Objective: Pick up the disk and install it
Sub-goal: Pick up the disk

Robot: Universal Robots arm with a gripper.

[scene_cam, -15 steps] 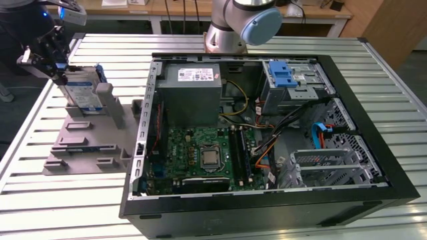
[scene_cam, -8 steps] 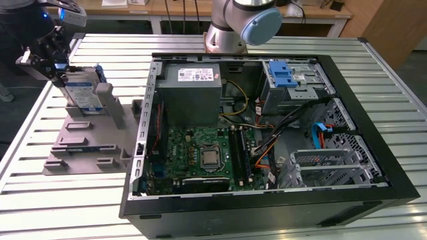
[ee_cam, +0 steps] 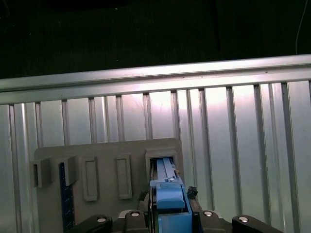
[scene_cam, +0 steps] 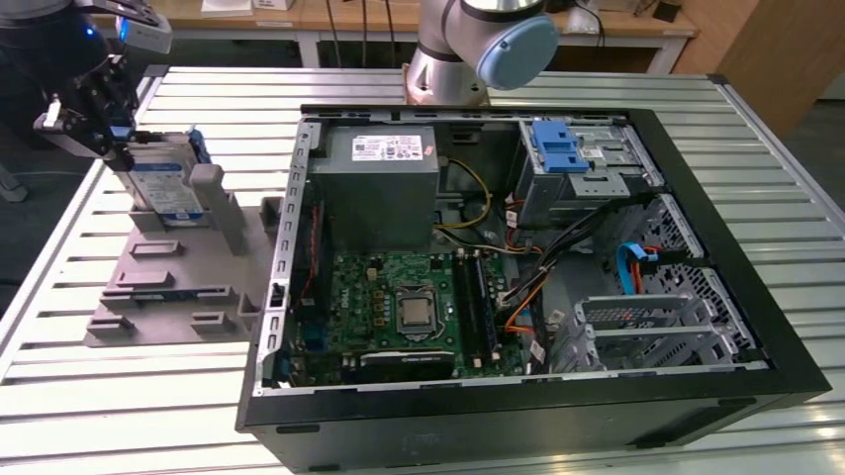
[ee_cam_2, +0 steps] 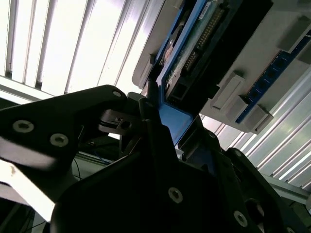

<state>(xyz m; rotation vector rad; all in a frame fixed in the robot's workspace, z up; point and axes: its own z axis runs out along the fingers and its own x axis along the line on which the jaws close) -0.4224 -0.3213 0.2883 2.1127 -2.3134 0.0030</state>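
Observation:
The disk [scene_cam: 165, 183] stands on edge in a slot of the grey holder block [scene_cam: 172, 287] at the exterior view's left; its white-and-blue label faces the exterior camera. My gripper [scene_cam: 117, 148] is at the disk's upper end, shut on its blue carrier frame. In the first wrist view the blue carrier [ee_cam: 167, 201] sits between the dark fingers, over the holder's slot [ee_cam: 163, 165]. The second wrist view shows the gripper [ee_cam_2: 163, 104] clamped on the carrier's blue edge [ee_cam_2: 172, 121], with the drive's connector side [ee_cam_2: 194, 53] beyond it. I cannot tell whether the disk has lifted clear of the slot.
An open black computer case [scene_cam: 739, 267] lies on the slatted metal table [scene_cam: 133, 416], holding a green motherboard [scene_cam: 396, 307], a grey power-supply box [scene_cam: 383, 188] and a blue-tabbed drive bay [scene_cam: 561, 148]. The arm's base [scene_cam: 462, 49] stands behind the case.

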